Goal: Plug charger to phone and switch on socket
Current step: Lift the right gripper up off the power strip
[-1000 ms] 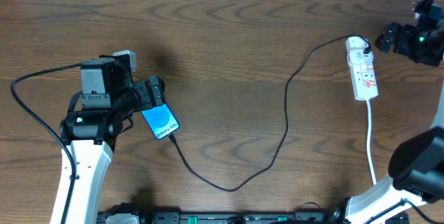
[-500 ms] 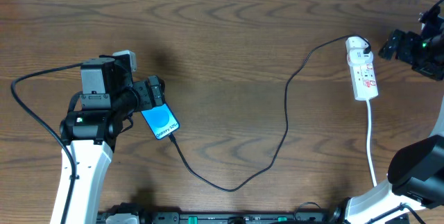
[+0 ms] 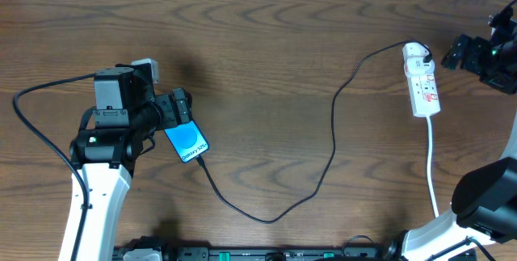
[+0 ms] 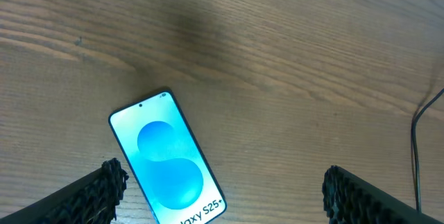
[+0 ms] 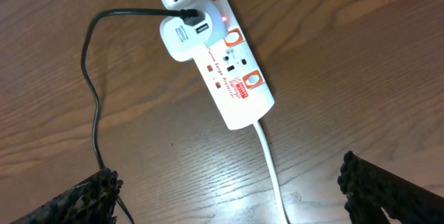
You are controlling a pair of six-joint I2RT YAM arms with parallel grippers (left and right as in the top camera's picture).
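— One of each thing?
— Yes: one phone point(image 3: 187, 140), one charger point(image 3: 334, 132), one socket point(image 3: 422, 83), and two grippers.
— How far along?
— Nearly done, I judge. At the left of the table point(image 3: 258, 51), the charger's tip meets the phone's lower end. Its other end sits in a white adapter point(image 5: 182, 37) on the socket, far right. A small red light point(image 5: 223, 19) glows there, so the switch looks on.
— The fingers?
— The left gripper point(image 4: 223, 179) hovers over the phone, fingers spread, empty. The right gripper point(image 5: 227, 174) hangs above the socket, likewise spread and empty.
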